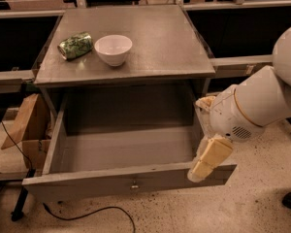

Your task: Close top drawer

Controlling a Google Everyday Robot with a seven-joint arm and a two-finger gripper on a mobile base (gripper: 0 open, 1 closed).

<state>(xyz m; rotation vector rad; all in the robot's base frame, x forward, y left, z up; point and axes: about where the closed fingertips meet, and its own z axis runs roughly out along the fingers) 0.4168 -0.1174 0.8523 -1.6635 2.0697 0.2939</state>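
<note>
The top drawer [111, 181] is grey, wide and shallow, and it stands pulled far out of the cabinet, with nothing in it. A small round metal knob [134, 184] sits at the centre of its front panel. My gripper [206, 161] hangs from the white arm at the drawer's right front corner, its cream fingers pointing down over the right end of the front panel. The drawers below are hidden by the open drawer.
On the cabinet top [155, 42] lie a crushed green can [75, 45] and a white bowl [113, 49]. A cardboard box [29, 130] stands at the left. A black cable [87, 212] runs on the floor in front. Dark benches line the back.
</note>
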